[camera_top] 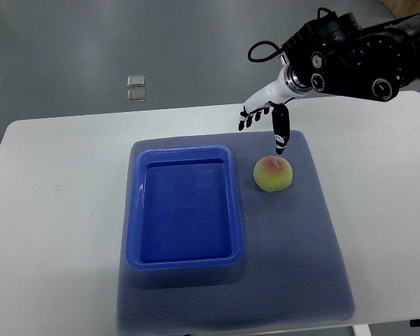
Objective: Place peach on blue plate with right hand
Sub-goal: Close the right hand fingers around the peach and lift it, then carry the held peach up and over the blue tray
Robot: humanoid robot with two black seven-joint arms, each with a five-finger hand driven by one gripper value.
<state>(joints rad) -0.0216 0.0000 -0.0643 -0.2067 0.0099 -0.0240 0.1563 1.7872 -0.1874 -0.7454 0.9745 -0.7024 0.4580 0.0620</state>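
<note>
A yellow-green peach (273, 173) with a pink blush sits on the grey-blue mat (294, 238), just right of the blue plate (184, 260), a rectangular tray with nothing in it. My right hand (264, 119) comes in from the upper right and hovers just behind and above the peach. Its fingers are spread, the thumb (281, 136) pointing down toward the peach, and it holds nothing. The left arm does not show.
The mat lies on a white table (56, 210) whose far edge runs just behind the hand. Two small clear squares (136, 87) lie on the grey floor beyond the table.
</note>
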